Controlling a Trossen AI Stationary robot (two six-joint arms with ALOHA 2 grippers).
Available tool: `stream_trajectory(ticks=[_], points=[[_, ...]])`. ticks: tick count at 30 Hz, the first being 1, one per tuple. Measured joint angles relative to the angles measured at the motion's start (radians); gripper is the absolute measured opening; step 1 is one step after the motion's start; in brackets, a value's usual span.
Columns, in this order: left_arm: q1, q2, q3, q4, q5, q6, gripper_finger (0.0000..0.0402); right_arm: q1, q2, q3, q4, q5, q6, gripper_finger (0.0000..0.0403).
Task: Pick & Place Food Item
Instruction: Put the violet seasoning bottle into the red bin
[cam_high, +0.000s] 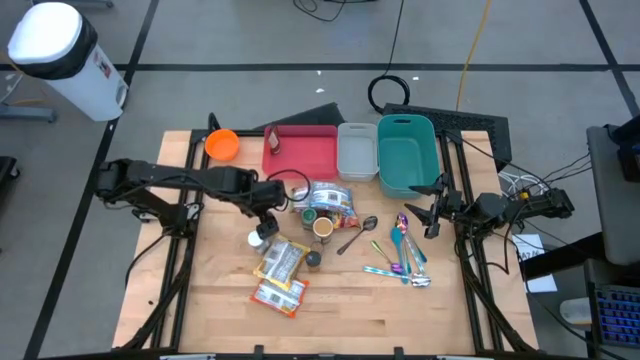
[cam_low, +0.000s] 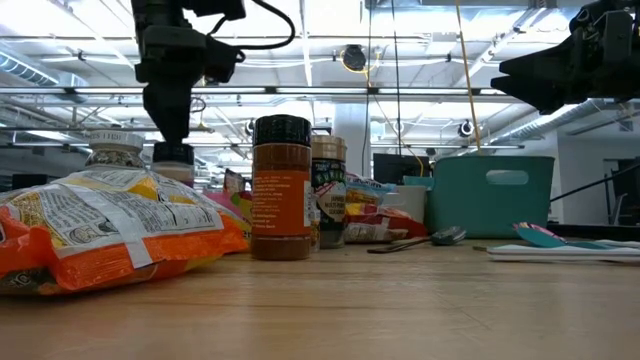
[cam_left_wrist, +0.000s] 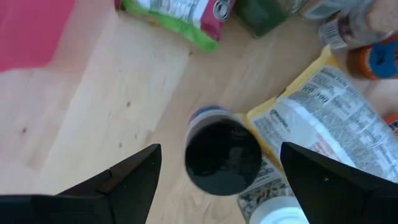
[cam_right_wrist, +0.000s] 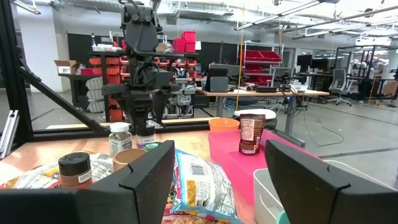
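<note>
Left pincer (cam_left_wrist: 217, 180) hangs spread over the black-capped jar (cam_left_wrist: 222, 155); descending off-centre, I judge, could tip it onto the snack packet (cam_left_wrist: 323, 121) beside it.

Wooden table (cam_high: 340, 300) under a black frame. Back row along the far edge: orange bowl (cam_high: 221, 145), pink tray (cam_high: 312, 152) with a small brown pouch (cam_high: 272, 141) standing on its corner, clear grey bin (cam_high: 357, 153), teal bin (cam_high: 407, 150); the three containers sit side by side, touching or nearly so. Metal spoon (cam_high: 357, 234) lies near the table's middle, and a cluster of teal, pink and purple metallic cutlery (cam_high: 403, 253) lies in front of the teal bin. Off the table: white trash can (cam_high: 58, 55) with black lid rim at far left, black textured mat behind the teal bin, coiled black cable (cam_high: 392, 92) on the floor, yellow cable (cam_high: 472, 50) running away across the floor.
</note>
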Motion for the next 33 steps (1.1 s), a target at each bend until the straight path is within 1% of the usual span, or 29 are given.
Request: stream_trajectory(ticks=[9, 14, 20, 33], points=[[0.005, 0.000, -0.009, 0.001, -0.012, -0.049, 0.0335, 0.000, 0.000, 0.000, 0.000, 0.000, 0.000, 0.0242], [0.003, 0.000, -0.016, 0.002, 0.009, -0.059, 0.0335, 0.000, 0.000, 0.000, 0.000, 0.000, 0.000, 0.0242], [0.003, 0.001, -0.016, 0.004, -0.024, -0.055, 0.0335, 0.000, 0.000, 0.000, 0.000, 0.000, 0.000, 0.0242], [-0.003, 0.085, -0.018, 0.002, -0.013, -0.005, 0.0335, 0.000, 0.000, 0.000, 0.000, 0.000, 0.000, 0.0242]])
